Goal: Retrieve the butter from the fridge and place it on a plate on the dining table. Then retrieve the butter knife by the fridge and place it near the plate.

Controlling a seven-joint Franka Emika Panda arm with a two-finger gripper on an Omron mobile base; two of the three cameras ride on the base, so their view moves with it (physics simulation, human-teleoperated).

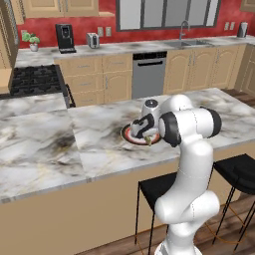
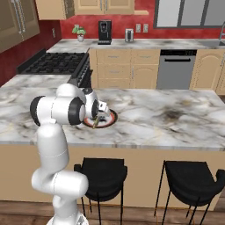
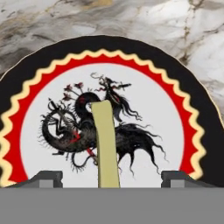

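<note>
Arm (image 1: 191, 164) is glossy white, fat rounded link housings, dark grey/black bands at the joints. Wrist ends in a white hand with dark trim. Gripper (image 3: 111, 177) has two small dark grey blocky fingertips (image 3: 43, 178).

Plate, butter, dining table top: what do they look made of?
Plate: looks like glazed ceramic, with a crisp printed dragon and red and yellow scalloped ring.
Butter: matte olive-yellow stick with flat faces, possibly soft or waxy.
Dining table: polished-looking marble, white-grey with dark veins.
</note>
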